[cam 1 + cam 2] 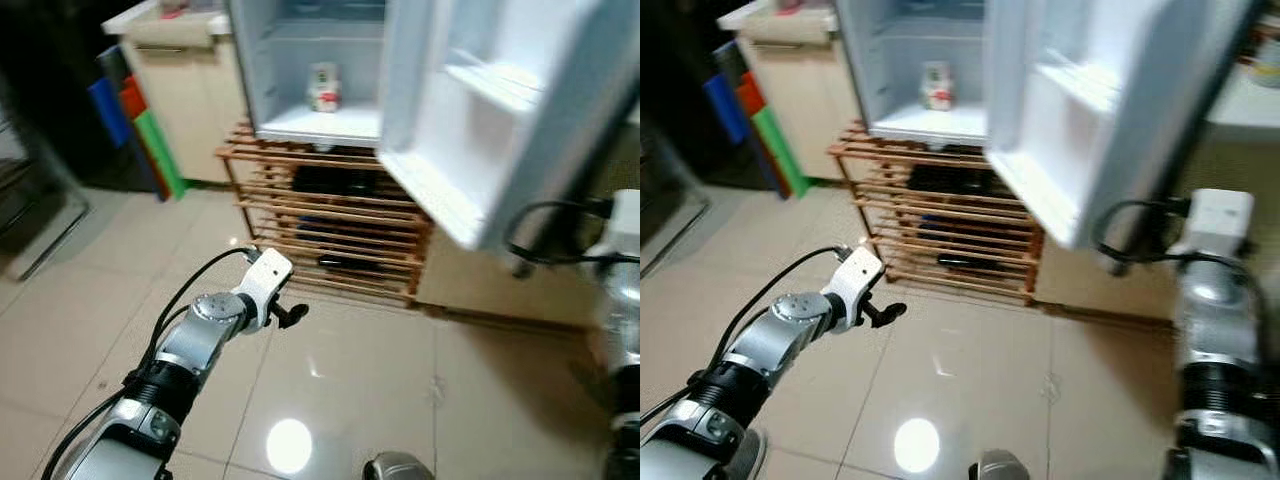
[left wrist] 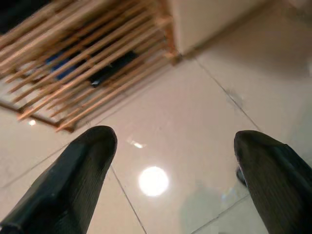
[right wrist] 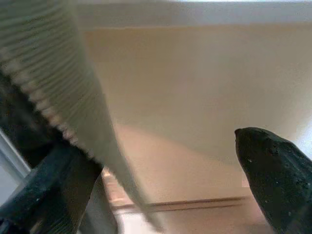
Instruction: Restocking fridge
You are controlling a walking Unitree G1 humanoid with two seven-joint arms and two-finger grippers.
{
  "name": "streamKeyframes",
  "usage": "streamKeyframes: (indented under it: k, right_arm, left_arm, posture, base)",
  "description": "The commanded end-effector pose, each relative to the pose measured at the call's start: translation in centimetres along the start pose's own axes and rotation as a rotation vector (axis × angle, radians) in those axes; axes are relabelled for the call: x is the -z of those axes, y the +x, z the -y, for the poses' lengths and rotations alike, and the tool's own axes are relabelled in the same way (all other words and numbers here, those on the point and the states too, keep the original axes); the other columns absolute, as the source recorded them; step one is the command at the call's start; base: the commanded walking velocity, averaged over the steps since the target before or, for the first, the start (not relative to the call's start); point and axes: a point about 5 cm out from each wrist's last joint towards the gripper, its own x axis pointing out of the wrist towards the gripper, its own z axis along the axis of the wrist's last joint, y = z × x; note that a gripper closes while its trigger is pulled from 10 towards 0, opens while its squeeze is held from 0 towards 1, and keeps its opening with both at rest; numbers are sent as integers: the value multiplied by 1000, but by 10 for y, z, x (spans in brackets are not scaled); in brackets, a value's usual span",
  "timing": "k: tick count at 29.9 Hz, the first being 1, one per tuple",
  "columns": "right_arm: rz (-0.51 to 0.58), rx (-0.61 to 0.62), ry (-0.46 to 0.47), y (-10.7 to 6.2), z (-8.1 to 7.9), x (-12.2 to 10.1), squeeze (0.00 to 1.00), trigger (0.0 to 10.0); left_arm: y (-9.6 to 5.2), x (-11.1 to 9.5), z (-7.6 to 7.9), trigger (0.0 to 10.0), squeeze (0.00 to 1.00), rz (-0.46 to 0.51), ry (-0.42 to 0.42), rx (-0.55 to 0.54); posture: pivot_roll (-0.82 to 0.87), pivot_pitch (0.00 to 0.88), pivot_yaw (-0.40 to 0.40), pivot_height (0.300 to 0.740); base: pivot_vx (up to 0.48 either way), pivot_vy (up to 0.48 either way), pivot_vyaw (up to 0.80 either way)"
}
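With both the left claw (image 2: 170,180) and right claw (image 3: 161,185) spread and empty, the open fridge door (image 1: 500,130) could be struck by the right arm, while one carton (image 1: 323,87) is seen on the fridge shelf (image 1: 320,125).

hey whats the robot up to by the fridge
The robot stands on the tiled floor facing a small fridge that sits on a wooden slatted rack, its door swung open. Its right gripper is up at the door's edge, fingers apart with the edge between them. The left gripper is open and empty, held out over the floor. A single carton stands on the fridge shelf.
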Motion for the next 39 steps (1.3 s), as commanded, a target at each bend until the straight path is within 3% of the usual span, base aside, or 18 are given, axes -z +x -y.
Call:
streamKeyframes:
  k: [1,4,6,9,10,11,14,15,17,18,20,22,23,24,25,29,34,39]
  right_arm:
    - [217,-577,-7,-31,-96,-66,0,10000]
    - [205,-933,-45,-78,-126,-64,0,10000]
    - [151,-1054,-36,-98,-122,-58,0,10000]
    - [76,-972,-10,-89,-95,-47,0,10000]
    - [13,-752,0,-66,-65,-34,0,10000]
    - [-7,-663,-18,-58,-53,-30,0,10000]
    - [-3,-585,4,-54,-44,-32,0,10000]
    - [26,-528,1,-50,-41,-35,0,10000]
    - [38,-441,-64,-44,-36,-31,0,10000]
    - [38,-441,-64,-44,-36,-31,0,10000]
    - [-3,-202,-112,-28,-20,-11,0,10000]
    - [-3,-84,-119,-22,-15,-3,0,10000]
    - [10,-59,-87,-20,-18,-1,0,10000]
    - [10,-59,-87,-20,-18,-1,0,10000]
    - [42,-35,-30,-19,-31,3,0,10000]
    - [111,-39,-28,-19,-50,5,0,10000]
    - [210,-56,-30,-15,-60,-2,0,10000]
    - [242,-61,-49,-11,-55,-10,0,10000]
  left_arm:
    - [-1,33,3,10000,0,-159,50,80]
    - [-6,56,8,10000,0,-238,53,149]
    - [-7,66,8,10000,0,-252,32,145]
    - [-8,76,9,10000,0,-263,9,118]
    - [-6,85,15,10000,0,-273,-21,111]
    - [-4,90,21,10000,0,-273,-37,110]
    - [1,93,31,10000,0,-248,-66,101]
    - [12,80,44,10000,0,-120,-139,92]
    - [20,67,53,10000,0,-36,-160,65]
    - [20,67,53,10000,0,-36,-160,65]
    - [27,43,49,10000,0,55,-100,-49]
    - [25,14,32,10000,0,209,-144,-110]
    - [19,-5,15,10000,0,306,-153,-148]
    - [19,-5,15,10000,0,306,-153,-148]
    - [0,-56,-11,10000,0,536,-136,-223]
    - [-23,-104,-19,10000,0,762,-163,-264]
    - [-42,-136,-19,10000,0,902,-167,-344]
    - [-48,-145,-8,10000,0,924,-161,-339]
  posture:
    - [-248,0,104,740]
    - [-245,0,101,740]
    - [-248,3,96,740]
    - [-251,6,90,740]
    - [-251,7,88,740]
    - [-254,9,82,740]
    - [-255,10,77,740]
    - [-252,12,71,740]
    - [-250,11,68,740]
    - [-250,11,68,740]
    - [-236,5,60,740]
    - [-228,0,54,740]
    - [-220,0,54,740]
    - [-220,0,54,740]
    - [-211,0,50,740]
    - [-197,0,47,740]
    - [-182,0,16,740]
    - [-198,0,-15,740]
  base:
    - [0,0,0]
    - [0,0,0]
    - [0,0,0]
    - [0,0,0]
    - [0,0,0]
    - [0,0,0]
    - [0,0,0]
    - [0,0,0]
    - [0,0,0]
    - [0,0,0]
    - [0,0,0]
    - [0,0,0]
    - [0,0,0]
    - [0,0,0]
    - [0,0,0]
    - [0,0,0]
    - [384,0,0]
    - [473,0,0]
